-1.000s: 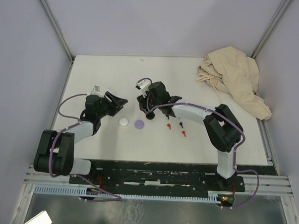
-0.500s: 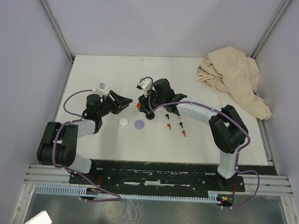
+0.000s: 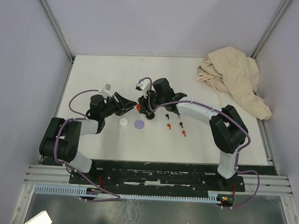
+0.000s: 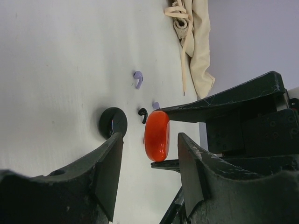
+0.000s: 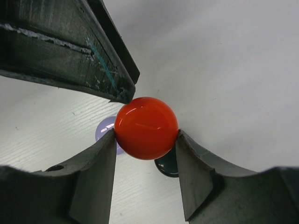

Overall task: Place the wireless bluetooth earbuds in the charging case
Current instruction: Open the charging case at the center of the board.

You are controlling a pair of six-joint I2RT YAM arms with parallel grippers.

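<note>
Four round cases: the red case (image 5: 146, 127) is pinched in the right claw (image 5: 145, 136) at mid-counter; the black case (image 3: 150, 115), white case (image 3: 123, 122) and lavender case (image 3: 139, 124) lie just nearer the front edge. Six buds show, all loose on the counter: two red earbuds (image 3: 168, 126), two black earbuds (image 3: 180, 124), two lavender earbuds (image 4: 137, 78). The left claw (image 3: 133, 103) stands parted, gripping nothing, its tips right by the red case; one cloth (image 3: 235, 81) lies in the far right corner.

Spotted the cloth (image 3: 235, 78) heaped in the far right corner. Had the left disc (image 3: 123, 122) and middle disc (image 3: 139, 124) side by side mid-bench, just left of centre, back disc (image 3: 150, 115) just behind and right of the middle one. Saw six earbuds (image 3: 180, 124) to their right. Caught the held disc (image 5: 146, 128) between the right gripper (image 5: 145, 136)'s fingers just behind those, left gripper (image 4: 150, 136) just beside it.
</note>
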